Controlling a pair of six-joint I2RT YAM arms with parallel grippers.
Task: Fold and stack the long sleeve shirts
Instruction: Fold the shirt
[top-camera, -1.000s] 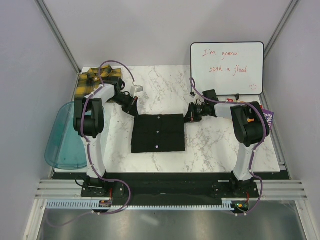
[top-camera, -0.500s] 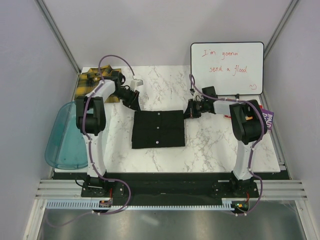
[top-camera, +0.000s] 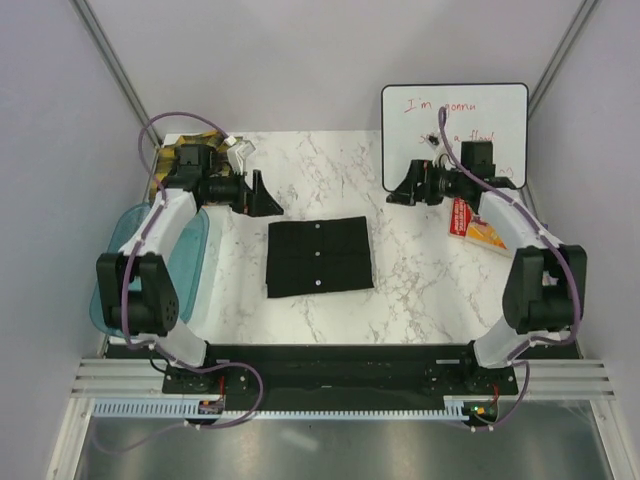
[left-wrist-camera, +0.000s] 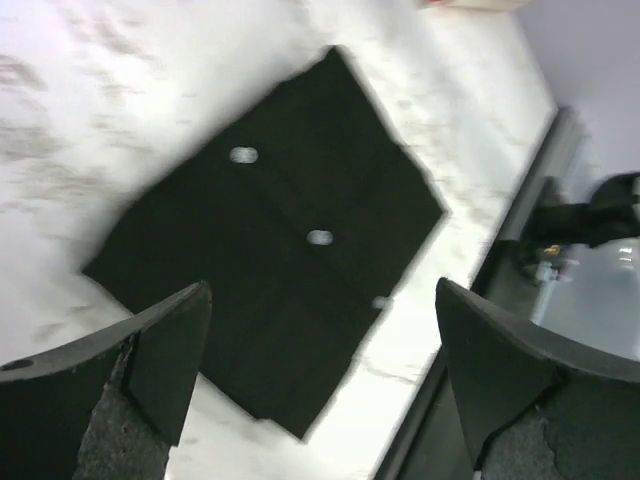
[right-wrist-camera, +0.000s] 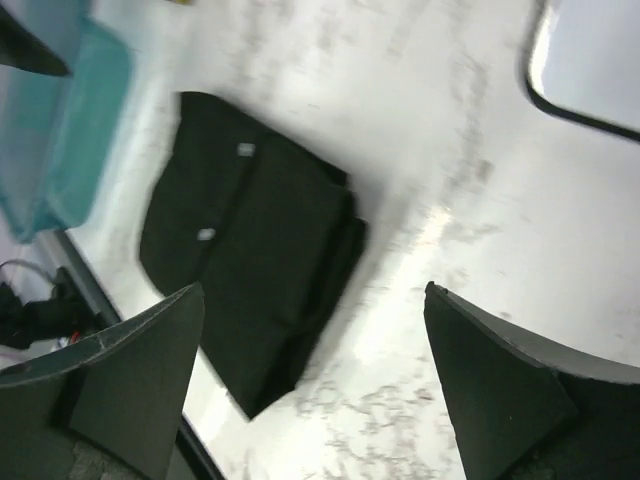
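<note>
The black long sleeve shirt (top-camera: 318, 256) lies folded in a flat rectangle in the middle of the marble table, small white buttons up; it also shows in the left wrist view (left-wrist-camera: 280, 240) and the right wrist view (right-wrist-camera: 250, 250). The yellow-and-black plaid shirt (top-camera: 166, 164) sits at the back left corner, mostly hidden behind my left arm. My left gripper (top-camera: 264, 197) (left-wrist-camera: 320, 370) hovers open, up and to the left of the black shirt. My right gripper (top-camera: 397, 190) (right-wrist-camera: 315, 370) hovers open, up and to its right. Neither holds anything.
A translucent blue tub (top-camera: 185, 270) (right-wrist-camera: 60, 120) hangs at the table's left edge under my left arm. A whiteboard (top-camera: 455, 125) (right-wrist-camera: 590, 60) leans at the back right. A red-and-yellow packet (top-camera: 478, 226) lies beside my right arm.
Both grippers went from shut to open, let go of the black shirt's far corners and rose back away from it. The shirt now lies folded by itself.
</note>
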